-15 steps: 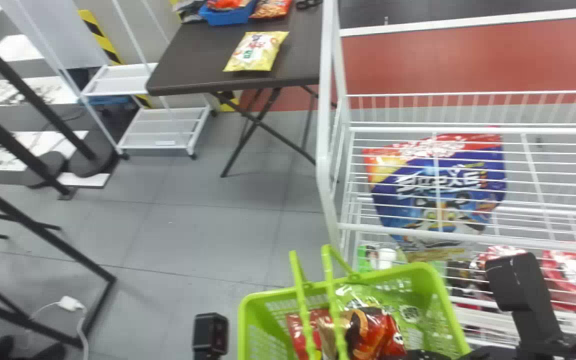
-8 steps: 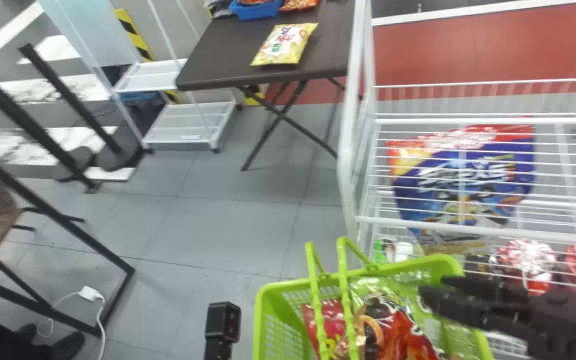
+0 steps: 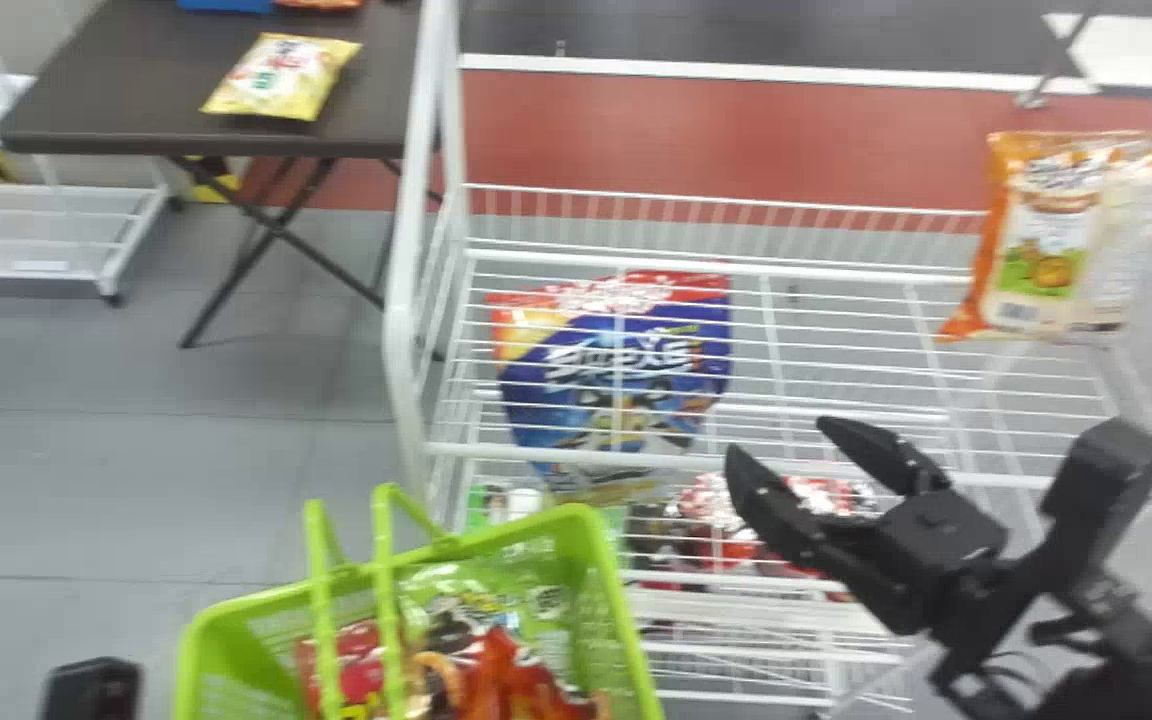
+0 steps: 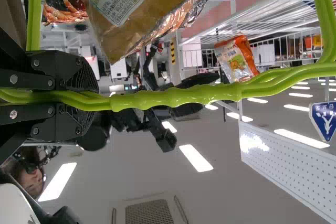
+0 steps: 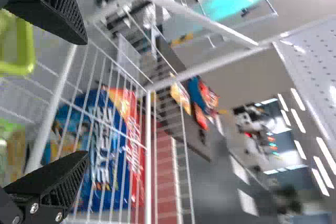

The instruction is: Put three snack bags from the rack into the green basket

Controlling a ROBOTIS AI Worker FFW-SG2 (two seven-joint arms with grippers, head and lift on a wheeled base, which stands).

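My left arm (image 3: 91, 690) is low at the left; in the left wrist view my left gripper (image 4: 89, 100) is shut on the handle (image 4: 173, 97) of the green basket. The basket (image 3: 591, 590) holds a red-orange bag (image 3: 506, 680), a green bag (image 3: 551, 640) and others. My right gripper (image 3: 781, 440) stands open and empty in front of the white rack (image 3: 586, 462), right of the basket; the right wrist view has its two fingers apart, the gripper (image 5: 86, 98) facing the wires. A blue-red bag (image 3: 616, 370) lies behind the wires, an orange-white bag (image 3: 1066, 240) farther right.
Red and white packs (image 3: 726, 520) lie on the rack's lower level. Behind, at the left, a dark table (image 3: 136, 90) bears a yellow bag (image 3: 281, 78). The rack's white post (image 3: 401, 330) rises between table and shelves. Grey floor (image 3: 86, 480) extends left of the basket.
The head view has turned right, so basket and rack sit farther left and the orange-white bag has come into view. My right gripper has risen from beside the basket to the rack's front.
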